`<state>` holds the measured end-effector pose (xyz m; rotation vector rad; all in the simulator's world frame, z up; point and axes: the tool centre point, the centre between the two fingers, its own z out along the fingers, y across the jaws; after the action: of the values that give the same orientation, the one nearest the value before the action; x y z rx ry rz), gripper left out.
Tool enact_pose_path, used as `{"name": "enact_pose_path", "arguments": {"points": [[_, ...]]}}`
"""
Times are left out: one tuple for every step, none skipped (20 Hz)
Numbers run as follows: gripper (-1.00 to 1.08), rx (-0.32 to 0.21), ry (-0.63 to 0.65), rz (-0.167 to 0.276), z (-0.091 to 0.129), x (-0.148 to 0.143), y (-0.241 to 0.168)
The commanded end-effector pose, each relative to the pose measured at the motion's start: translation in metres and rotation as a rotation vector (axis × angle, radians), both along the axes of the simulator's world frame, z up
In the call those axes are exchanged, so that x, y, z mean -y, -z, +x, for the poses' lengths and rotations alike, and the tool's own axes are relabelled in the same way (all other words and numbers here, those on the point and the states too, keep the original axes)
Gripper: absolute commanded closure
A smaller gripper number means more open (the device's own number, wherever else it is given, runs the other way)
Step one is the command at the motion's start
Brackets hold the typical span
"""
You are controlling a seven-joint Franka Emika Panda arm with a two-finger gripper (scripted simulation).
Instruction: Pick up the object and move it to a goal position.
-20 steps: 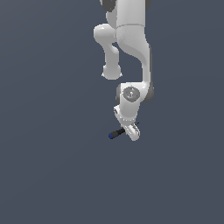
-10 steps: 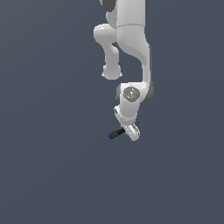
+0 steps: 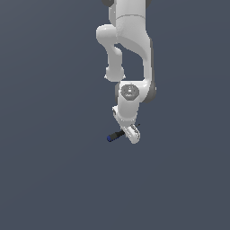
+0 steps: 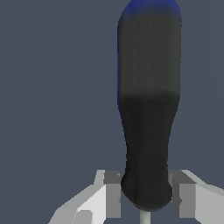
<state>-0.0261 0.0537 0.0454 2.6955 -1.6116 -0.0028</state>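
The object is a small screwdriver with a black handle and a blue end cap. It sticks out sideways from my gripper towards the exterior view's left. In the wrist view the handle fills the middle, and its narrow end sits between my two grey finger pads. Both pads touch the handle, so the gripper is shut on it. A thin piece of the shaft shows past the handle. A dark sliver of that shaft pokes out on the gripper's far side in the exterior view.
The white arm reaches down from the top of the exterior view. Under and around it lies a plain dark blue-grey floor. I see no other objects and no goal marker.
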Motion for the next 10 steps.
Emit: {"name": "enact_pose_path", "arguments": {"points": [[1.08,0.002,0.001,0.000,0.005,0.013,-0.017],[1.08,0.002,0.001,0.000,0.008,0.019,-0.025],[1.08,0.002,0.001,0.000,0.010,0.026,-0.034],[1.08,0.002,0.001,0.000,0.012,0.032,-0.042],[1.08,0.002,0.001,0.000,0.015,0.039,-0.051],[1.08,0.002,0.001,0.000,0.018,0.046,-0.061],[1.08,0.002,0.001,0.000,0.021,0.053,-0.070],[1.08,0.002,0.001,0.000,0.024,0.060,-0.079],[1.08,0.002,0.002,0.000,0.026,0.067,-0.088],[1.08,0.002,0.002,0.000,0.029,0.073,-0.096]]}}
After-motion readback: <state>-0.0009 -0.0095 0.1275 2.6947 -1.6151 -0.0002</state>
